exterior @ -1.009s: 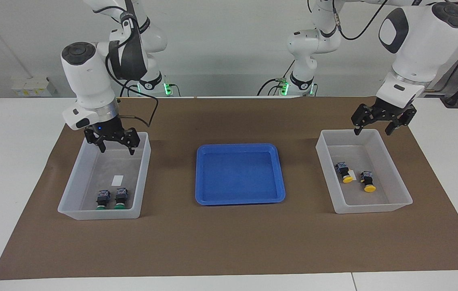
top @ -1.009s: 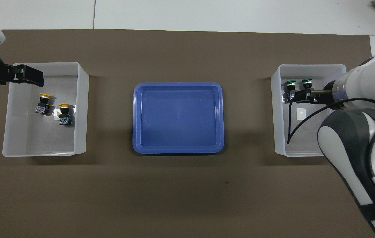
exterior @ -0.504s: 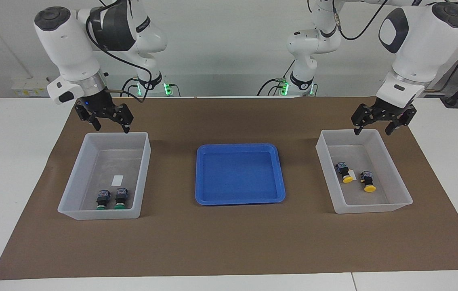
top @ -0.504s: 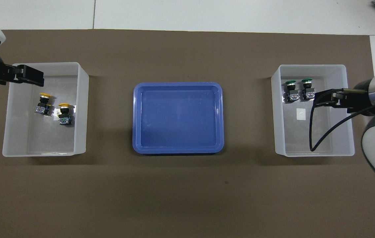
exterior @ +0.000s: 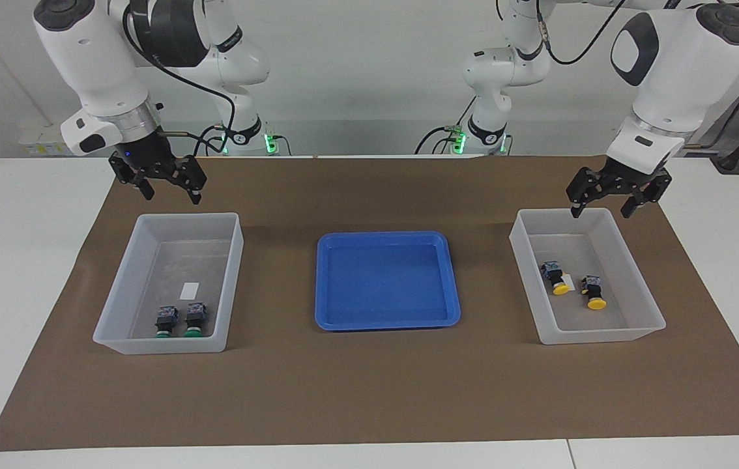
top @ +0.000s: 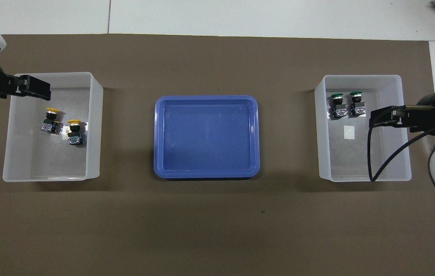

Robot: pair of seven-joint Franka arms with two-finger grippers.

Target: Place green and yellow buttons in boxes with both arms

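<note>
Facing view, step in hand: you are at the close, I judge; all four buttons already sit in bins, so raise both arms straight up and clear of the rims.
Facing view, right gripper [exterior: 169, 187]: open, holding nothing, raised over the brown mat by the robot-side rim of the translucent whitish rectangular plastic bin at the right arm's end [exterior: 234, 260].
Facing view, left gripper [exterior: 601, 206]: open, empty, raised over the robot-side rim of the matching translucent whitish bin at the left arm's end [exterior: 524, 273].
Facing view, shallow bright-blue plastic tray [exterior: 451, 280]: between the bins, nothing in it.
Overhead view, two green-capped black push-buttons [top: 346, 103]: side by side, caps pointing away from the robots, in the part of the right arm's bin farther from the robots, just past its small white label sticker [top: 349, 132].
Overhead view, two yellow-capped black push-buttons [top: 62, 124]: close together, slightly staggered, lying in the left arm's bin.
Overhead view, grippers: the right one's black fingers [top: 388, 117] cover that bin's outer edge; the left one's [top: 33, 86] cover its bin's corner. Neither carries anything.
</note>
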